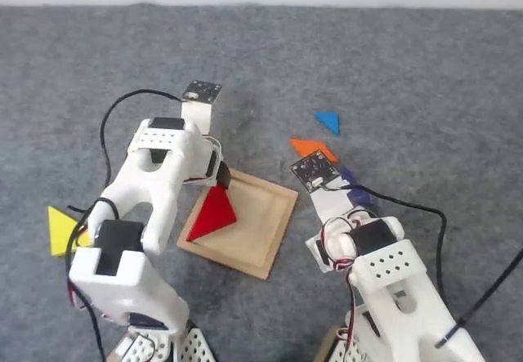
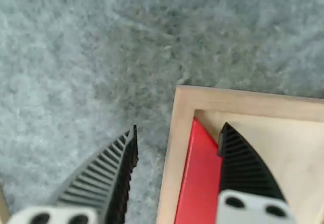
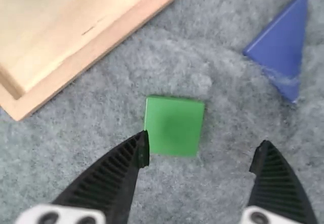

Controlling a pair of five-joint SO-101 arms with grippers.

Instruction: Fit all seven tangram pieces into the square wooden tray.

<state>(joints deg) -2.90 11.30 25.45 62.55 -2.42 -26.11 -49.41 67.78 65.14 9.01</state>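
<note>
The square wooden tray (image 1: 260, 215) lies between the two arms with a red triangle (image 1: 214, 213) in its left part. My left gripper (image 2: 179, 128) is open and straddles the tray's rim (image 2: 243, 100): one finger over the red triangle (image 2: 200, 183), the other over the carpet. In the high view this gripper (image 1: 217, 176) sits at the tray's far-left corner. My right gripper (image 3: 203, 140) hangs open low over a green square (image 3: 173, 125) on the carpet, just off the tray's corner (image 3: 101, 27). A dark blue triangle (image 3: 283, 49) lies beyond it.
On the grey carpet a yellow triangle (image 1: 61, 230) lies far left beside the left arm. An orange parallelogram (image 1: 314, 148) and a small blue triangle (image 1: 328, 121) lie beyond the right arm. A black cable (image 1: 409, 205) trails from the right arm.
</note>
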